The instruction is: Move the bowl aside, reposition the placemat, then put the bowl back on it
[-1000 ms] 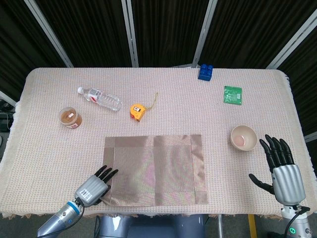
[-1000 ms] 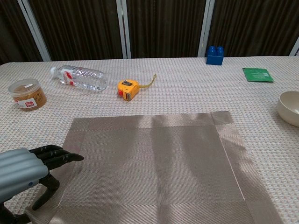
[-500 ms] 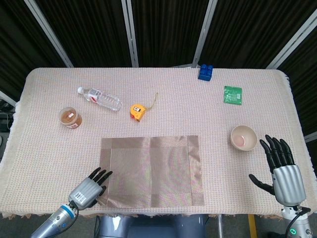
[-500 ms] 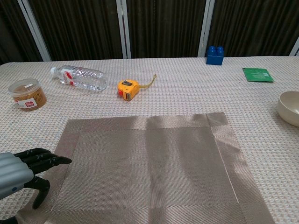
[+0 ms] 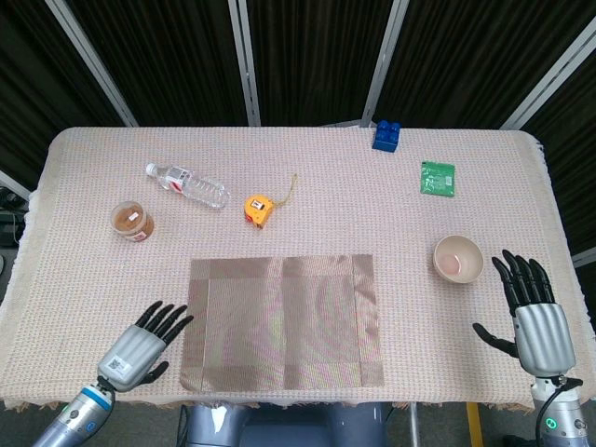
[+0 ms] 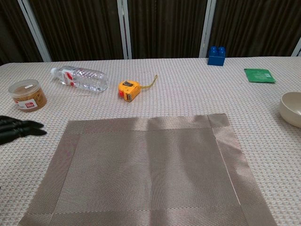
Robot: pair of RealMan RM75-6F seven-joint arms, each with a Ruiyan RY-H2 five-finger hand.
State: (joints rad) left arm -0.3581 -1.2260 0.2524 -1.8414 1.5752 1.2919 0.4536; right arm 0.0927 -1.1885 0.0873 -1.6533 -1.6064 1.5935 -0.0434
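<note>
The brown woven placemat (image 5: pixel 282 321) (image 6: pixel 143 169) lies flat at the table's near middle. A cream bowl (image 5: pixel 457 259) (image 6: pixel 291 109) sits on the cloth to the right of it, off the mat. My left hand (image 5: pixel 140 345) hovers open just left of the mat's near left corner, apart from it; in the chest view only its dark fingertips (image 6: pixel 21 128) show at the left edge. My right hand (image 5: pixel 533 312) is open, fingers spread, near the front right edge just short of the bowl, holding nothing.
Behind the mat lie a water bottle (image 5: pixel 187 185), an orange tape measure (image 5: pixel 258 208) and a clear-lidded jar (image 5: pixel 131 221). A blue brick (image 5: pixel 386 135) and a green packet (image 5: pixel 437 177) sit at the back right. The table's front edge (image 5: pixel 279 402) runs just under the mat.
My left hand let go of the mat's near left corner and drew away to the left. The mat, dragged slightly left earlier, now lies still. The right hand dropped a little.
</note>
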